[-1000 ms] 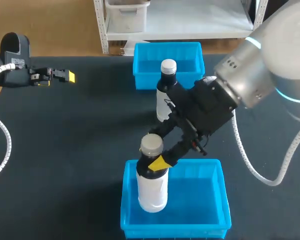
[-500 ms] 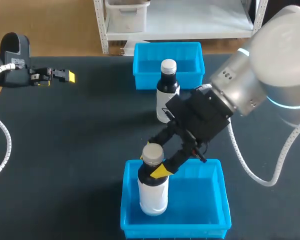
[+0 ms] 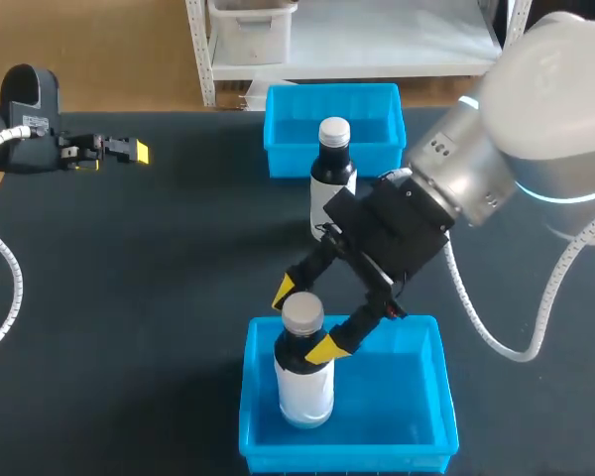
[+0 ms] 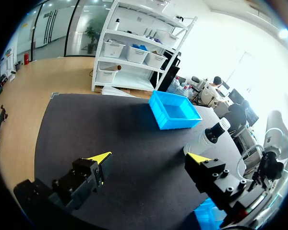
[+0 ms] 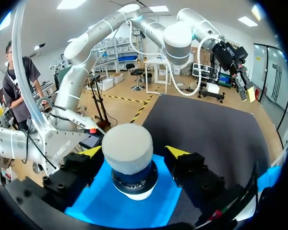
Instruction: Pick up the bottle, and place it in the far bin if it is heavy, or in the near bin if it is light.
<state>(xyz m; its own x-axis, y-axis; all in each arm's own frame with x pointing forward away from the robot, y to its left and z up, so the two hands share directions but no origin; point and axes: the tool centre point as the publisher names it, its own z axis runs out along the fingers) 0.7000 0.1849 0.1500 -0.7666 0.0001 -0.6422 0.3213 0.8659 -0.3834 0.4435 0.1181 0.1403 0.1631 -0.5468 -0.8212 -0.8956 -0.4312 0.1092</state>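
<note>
Release step: right fingers (image 3: 327,347) spread either side of white bottle (image 3: 304,382) standing in near bin (image 3: 343,459); left fingers (image 4: 102,159) also spread. Next: lift clear without tipping it.

Desk (image 3: 159,278): black, matte top.
Floor (image 3: 99,50): light wood tone beyond the desk's far edge.
Shelving (image 3: 203,59): white metal rack behind the desk.
Light: bright ceiling panels (image 5: 159,8) overhead.

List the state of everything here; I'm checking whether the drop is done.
near bin: holds the white bottle.
far bin: empty.
white bottle: upright, capped.
dark bottle: upright, capped, on the table.
right gripper: open, straddling the white bottle's neck.
left gripper: open, empty.
</note>
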